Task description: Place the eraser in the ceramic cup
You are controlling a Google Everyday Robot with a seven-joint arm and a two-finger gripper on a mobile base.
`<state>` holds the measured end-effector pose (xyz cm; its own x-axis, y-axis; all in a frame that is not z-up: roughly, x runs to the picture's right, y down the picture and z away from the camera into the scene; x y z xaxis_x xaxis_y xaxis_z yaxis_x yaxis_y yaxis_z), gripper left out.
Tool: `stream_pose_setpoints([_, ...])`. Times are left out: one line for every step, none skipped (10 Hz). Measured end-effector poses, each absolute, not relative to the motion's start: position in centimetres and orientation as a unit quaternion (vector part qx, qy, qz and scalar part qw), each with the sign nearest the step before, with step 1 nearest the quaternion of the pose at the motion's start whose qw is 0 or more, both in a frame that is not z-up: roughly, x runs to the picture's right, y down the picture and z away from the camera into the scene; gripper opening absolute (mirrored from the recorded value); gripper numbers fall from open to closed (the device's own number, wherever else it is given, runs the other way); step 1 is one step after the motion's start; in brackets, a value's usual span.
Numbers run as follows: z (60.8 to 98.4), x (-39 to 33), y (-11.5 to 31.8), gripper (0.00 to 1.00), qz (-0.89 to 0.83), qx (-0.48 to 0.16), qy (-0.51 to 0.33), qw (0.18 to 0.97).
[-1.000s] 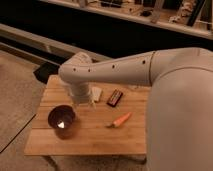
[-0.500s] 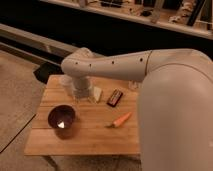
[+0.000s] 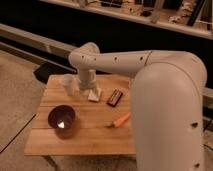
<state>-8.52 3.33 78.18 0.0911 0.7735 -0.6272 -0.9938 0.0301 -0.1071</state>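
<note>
The eraser (image 3: 93, 95), a small whitish block, lies on the wooden table (image 3: 90, 137) near its back middle. The ceramic cup (image 3: 67, 83), a small pale tumbler, stands upright just left of it at the back left. My gripper (image 3: 84, 89) hangs at the end of the white arm (image 3: 115, 62), over the table between the cup and the eraser. The arm's wrist hides most of it, and I cannot tell whether it touches the eraser.
A black bar with red marking (image 3: 115, 97) lies right of the eraser. An orange carrot-shaped piece (image 3: 120, 120) lies in front of it. A wide dark bowl (image 3: 61, 120) stands at the front left. My bulky arm covers the table's right side.
The arm's wrist has shifted slightly right and back, so the cup now shows at its left. The eraser, bar, carrot piece and bowl have not moved.
</note>
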Motion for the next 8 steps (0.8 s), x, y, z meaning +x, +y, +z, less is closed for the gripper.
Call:
stream_pose_setpoints([79.7,-8.4,2.5,0.65,0.650,-0.268,0.199,0.682])
stream_pose_setpoints([81.3,-8.1,1.8,0.65,0.657,-0.266,0.194,0.678])
stream_pose_setpoints([82.7,-8.0,1.5,0.65,0.660,-0.265,0.193,0.676])
stream_pose_setpoints([83.9,-7.8,1.3,0.65,0.662,-0.263,0.193,0.675])
stream_pose_setpoints([85.7,-7.6,1.2,0.65,0.663,-0.264,0.195,0.673])
stream_pose_setpoints([86.7,-7.6,1.1,0.65,0.662,-0.265,0.197,0.673])
stream_pose_setpoints([87.6,-7.4,1.3,0.65,0.660,-0.266,0.202,0.672])
stream_pose_setpoints([89.4,-7.3,1.7,0.65,0.658,-0.270,0.211,0.670])
